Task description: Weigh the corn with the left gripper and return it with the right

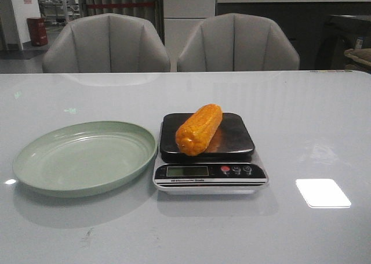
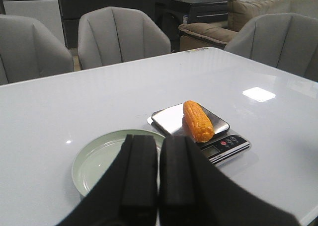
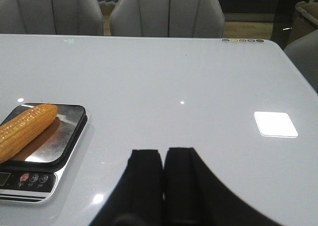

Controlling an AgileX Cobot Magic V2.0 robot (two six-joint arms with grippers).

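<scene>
The corn [image 1: 199, 129] is an orange-yellow cob lying slantwise on the dark platform of the scale [image 1: 208, 171]; it shows too in the left wrist view [image 2: 198, 120] and the right wrist view [image 3: 25, 128]. Neither arm appears in the front view. My left gripper [image 2: 159, 139] hangs shut and empty above the near rim of the green plate [image 2: 102, 159], well short of the corn. My right gripper [image 3: 163, 152] is also shut and empty, over bare table to the right of the scale [image 3: 35, 179].
The pale green plate [image 1: 84, 156] lies just left of the scale, nothing in it. Two grey chairs [image 1: 107, 43] stand behind the table's far edge. A bright light patch [image 1: 322, 192] reflects on the tabletop at right.
</scene>
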